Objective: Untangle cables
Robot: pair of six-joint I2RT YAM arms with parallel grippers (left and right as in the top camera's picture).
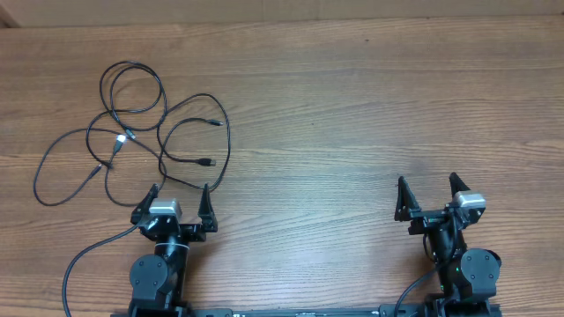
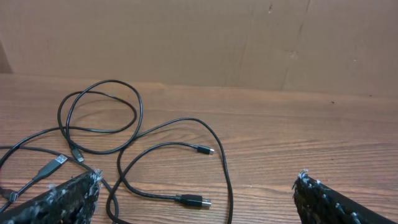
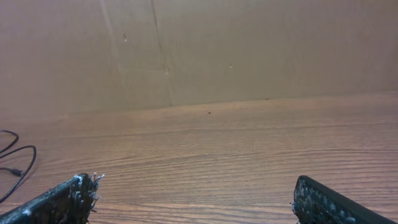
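Black thin cables (image 1: 122,138) lie in tangled, overlapping loops on the wooden tabletop (image 1: 352,106), directly ahead of the left hand (image 1: 181,190). One strand passes just beside its fingertips. The left hand is spread wide and holds nothing. The right hand (image 1: 427,181), well apart from the left hand, is likewise spread wide and empty.

Wooden table (image 1: 352,106), brown cardboard wall (image 3: 249,43)

On the left half of the tabletop (image 1: 352,106), a tangle of cables (image 1: 123,135). Just before its nearest loop, the left claw (image 1: 180,189); well apart to the right, the right claw (image 1: 427,179).
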